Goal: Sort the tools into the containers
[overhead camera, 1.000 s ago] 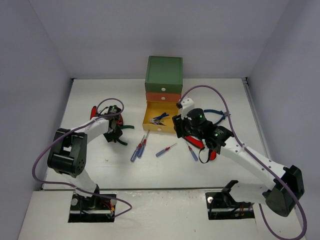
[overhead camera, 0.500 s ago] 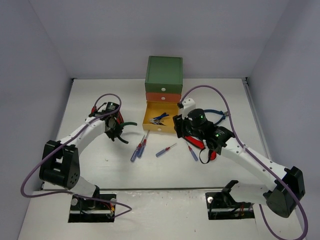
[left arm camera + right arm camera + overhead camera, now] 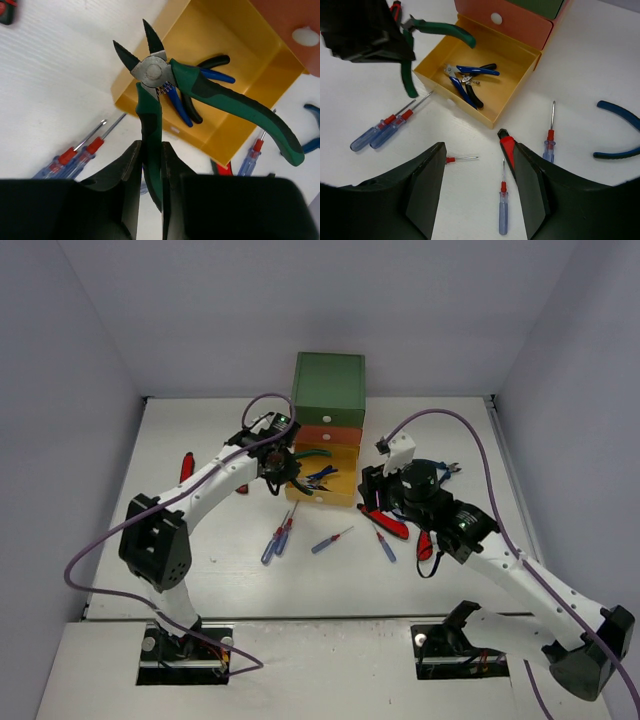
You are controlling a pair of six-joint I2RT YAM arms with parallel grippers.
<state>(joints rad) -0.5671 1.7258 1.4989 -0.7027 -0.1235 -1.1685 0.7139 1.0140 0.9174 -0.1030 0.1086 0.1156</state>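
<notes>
Over the left rim of the open yellow drawer [image 3: 235, 45], the left hand [image 3: 150, 150] is clamped on one handle of the green-handled cutters [image 3: 220, 97]. Their free handle reaches across the drawer's mouth, above the blue-handled pliers [image 3: 470, 70] lying inside. Off the drawer's front right corner, the right hand [image 3: 477, 147] hovers empty, jaws moderately apart, over the tabletop [image 3: 200, 540] among thin screwdrivers [image 3: 503, 210], well apart from the left arm.

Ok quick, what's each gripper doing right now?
Left gripper: closed on one handle of the green-handled pliers.
Right gripper: open, nothing between its fingers.
</notes>
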